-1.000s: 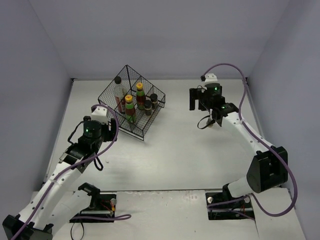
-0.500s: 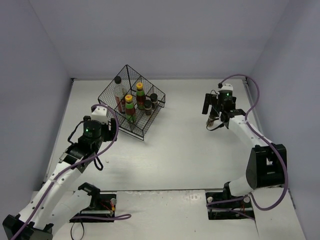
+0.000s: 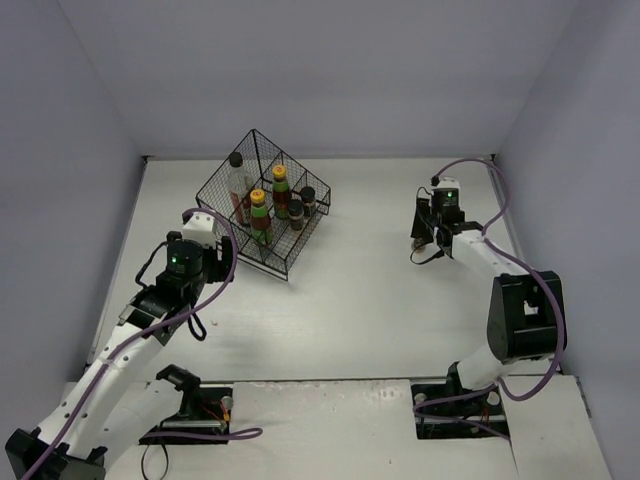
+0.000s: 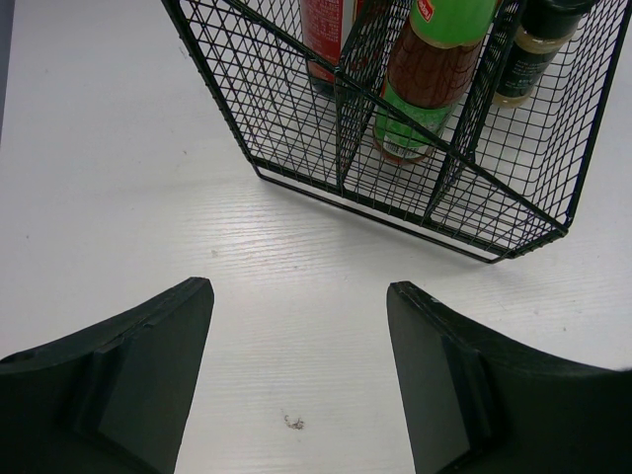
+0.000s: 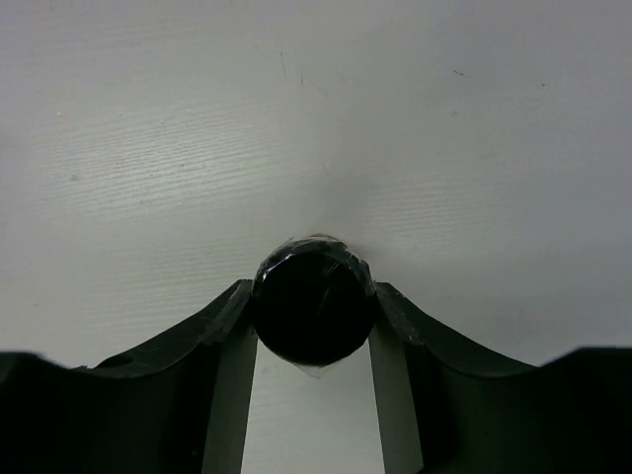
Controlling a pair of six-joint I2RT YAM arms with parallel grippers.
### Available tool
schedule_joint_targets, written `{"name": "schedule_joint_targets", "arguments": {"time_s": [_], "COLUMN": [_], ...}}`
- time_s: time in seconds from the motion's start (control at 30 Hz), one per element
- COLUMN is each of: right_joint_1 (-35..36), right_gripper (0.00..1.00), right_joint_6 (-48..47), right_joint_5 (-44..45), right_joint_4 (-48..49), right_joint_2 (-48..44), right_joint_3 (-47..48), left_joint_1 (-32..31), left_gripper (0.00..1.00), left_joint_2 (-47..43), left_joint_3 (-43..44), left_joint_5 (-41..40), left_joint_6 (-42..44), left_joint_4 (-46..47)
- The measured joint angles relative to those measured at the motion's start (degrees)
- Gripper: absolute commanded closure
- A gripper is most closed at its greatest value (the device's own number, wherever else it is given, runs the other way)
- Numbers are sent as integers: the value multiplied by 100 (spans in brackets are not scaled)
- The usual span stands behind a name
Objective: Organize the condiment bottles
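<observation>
One jar [image 5: 314,308] remains outside the basket [image 3: 275,255], and your right fingers [image 5: 168,385], apart a second ago, now clamp it; left fingers [image 4: 128,375] gape.

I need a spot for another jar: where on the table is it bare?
Widest bare table: the middle, between the basket and the right pincer, shut on a jar, and on toward the near edge. Crowded: the basket's compartments, and just before it, where the left pincer hovers open.

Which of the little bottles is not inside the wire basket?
The short black-capped jar out on the table's right side, clamped in the right tool. The other bottles all stand in the wire basket.
</observation>
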Motion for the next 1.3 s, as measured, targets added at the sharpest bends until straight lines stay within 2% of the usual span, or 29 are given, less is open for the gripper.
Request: {"name": "schedule_joint_targets", "arguments": {"time_s": [0.03,0.1,0.13,0.3,0.43,0.6,0.8,1.0,1.3], "right_joint_1": [0,2,2,168,909,1862,2684,3283,3641], "right_gripper": [75,87,99,100,100,100,100,100,100], "right_joint_6": [4,-37,-57,-254,-555,-927,-1204,-1338,-1357], "right_joint_5": [2,-35,-57,-345,-490,-929,-1259,-1556,-1694], "right_joint_4": [11,26,42,68,-160,-476,-807,-944,-1032], "right_joint_2": [0,0,0,-63,-254,-280,-208,328,1392], "right_joint_3": [0,0,0,-13,175,1123,2312,3235,3519], "left_joint_1": [0,0,0,0,0,0,0,0,0], "left_gripper": [29,29,29,29,29,29,29,29,29], "left_joint_2": [0,0,0,0,0,-2,-2,-2,-2], "left_joint_3": [0,0,0,0,0,0,0,0,0], "left_joint_5": [-2,0,-2,-2,-2,-7,-11,-24,-55], "left_joint_6": [0,0,0,2,2,2,4,7,9], "left_joint_4": [0,-2,0,0,0,0,-2,-2,-2]}}
